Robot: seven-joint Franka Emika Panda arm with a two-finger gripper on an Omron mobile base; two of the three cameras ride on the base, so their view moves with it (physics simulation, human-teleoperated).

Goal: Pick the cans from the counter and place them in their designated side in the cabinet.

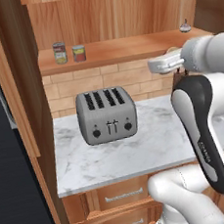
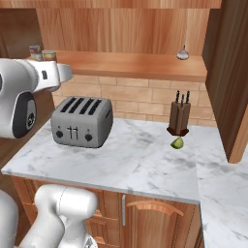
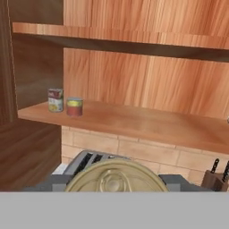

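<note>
Closest to my hand camera is the round brass-coloured lid of the held can [image 3: 114, 179]. The gripper [image 3: 114, 184] is closed on it, with a grey finger [image 3: 47, 185] pressed at each side. I see the lid only; its label is hidden below, so I cannot tell its colours or read any brand.

The cabinet [image 1: 117, 15] has a plank back and two long shelf boards. Its upper part is cut off by the top of both base views. Below it, the marble counter [image 1: 138, 155] runs off the right edge of the picture, and my own arm covers its right part in the left base view. Lettering runs along the dark forearm cover but is too small to read.

The four-slot toaster [image 1: 107, 115] stands on the counter. From the hand view only its top peeks out behind the lid. The knife block [image 2: 179, 118] stands near the back wall, with a small green piece [image 2: 177, 143] just in front of it; I cannot make out what that is.

Two cans stand just beside each other at the lower shelf's left end: a pale-labelled can [image 1: 60, 53] with a red patch, and a red can [image 1: 79, 53] with a yellow band. Neither label is legible. In the right base view my arm partly hides both. A small pale bulb [image 2: 182, 53] sits at the shelf's far right.
</note>
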